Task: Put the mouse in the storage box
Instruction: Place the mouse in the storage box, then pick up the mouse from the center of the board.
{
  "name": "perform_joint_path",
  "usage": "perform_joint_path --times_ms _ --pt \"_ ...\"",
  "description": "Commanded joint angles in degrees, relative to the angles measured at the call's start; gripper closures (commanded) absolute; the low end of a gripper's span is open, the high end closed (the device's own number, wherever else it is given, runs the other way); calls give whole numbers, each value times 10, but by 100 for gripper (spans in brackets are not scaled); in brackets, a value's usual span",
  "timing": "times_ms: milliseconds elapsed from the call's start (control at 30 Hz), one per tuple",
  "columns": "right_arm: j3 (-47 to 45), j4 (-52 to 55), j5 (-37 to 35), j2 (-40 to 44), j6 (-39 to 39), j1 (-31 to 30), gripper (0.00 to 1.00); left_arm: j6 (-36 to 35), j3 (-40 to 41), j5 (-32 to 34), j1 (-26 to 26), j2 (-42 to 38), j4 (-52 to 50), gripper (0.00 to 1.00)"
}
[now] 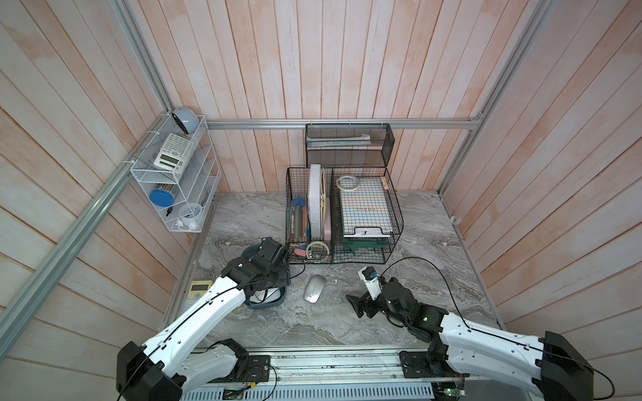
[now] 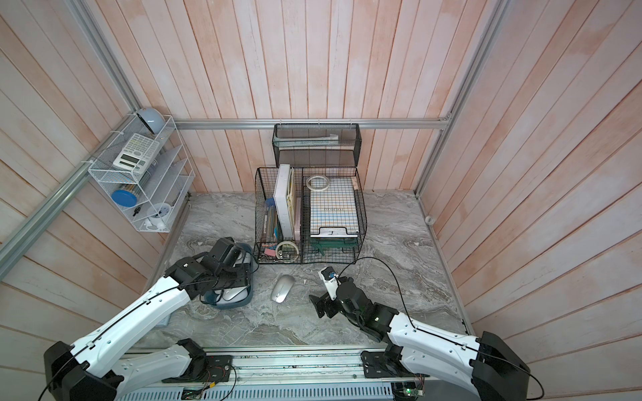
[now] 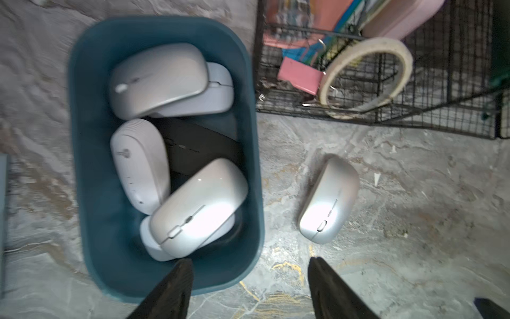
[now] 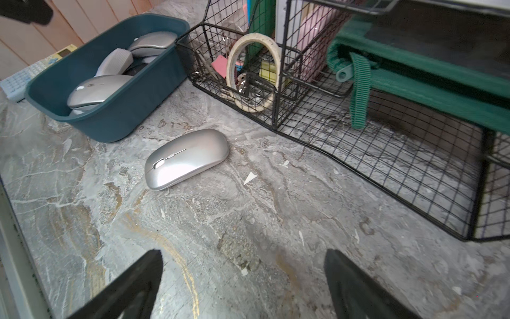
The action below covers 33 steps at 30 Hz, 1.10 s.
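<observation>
Right wrist view: my right gripper point(image 4: 242, 256) stands wide and empty, facing the silver mouse point(image 4: 187, 158), which lies outside the storage box point(image 4: 132, 110), just beside its long wall. I should straddle the mouse's narrow sides, squeeze gently, and lift it clear of that wall. My left gripper point(image 3: 249, 262) hangs over the box's end, fingers parted and empty.

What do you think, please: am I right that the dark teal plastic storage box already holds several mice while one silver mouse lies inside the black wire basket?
Not quite. The silver mouse lies on the grey marbled tabletop, outside the black wire basket, as the right wrist view shows. The dark teal plastic storage box does hold several mice.
</observation>
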<state>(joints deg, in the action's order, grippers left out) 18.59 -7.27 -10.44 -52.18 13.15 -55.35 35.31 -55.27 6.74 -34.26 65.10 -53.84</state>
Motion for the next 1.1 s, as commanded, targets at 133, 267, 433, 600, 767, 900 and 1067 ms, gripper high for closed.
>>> perform_joint_path --times_ms 133,267,433,600,767,900,1067 --pt "4 26 -78 28 21 3 2 -5 -4 -117 -52 90 153 29" --pt "0 32 -79 36 26 4 3 -24 -36 -93 -85 189 167 28" --pt "-4 21 -67 39 23 5 2 -33 -54 -55 -91 278 166 25" --pt "-5 14 -63 27 22 6 2 -34 -42 -66 -95 324 204 25" --pt "-4 15 -63 22 24 6 2 -44 -40 -73 -113 355 212 25" --pt "-5 14 -64 24 23 6 2 -36 -43 -53 -117 377 188 28" --pt "-6 9 -64 22 24 6 3 -23 -43 -17 -121 385 159 36"
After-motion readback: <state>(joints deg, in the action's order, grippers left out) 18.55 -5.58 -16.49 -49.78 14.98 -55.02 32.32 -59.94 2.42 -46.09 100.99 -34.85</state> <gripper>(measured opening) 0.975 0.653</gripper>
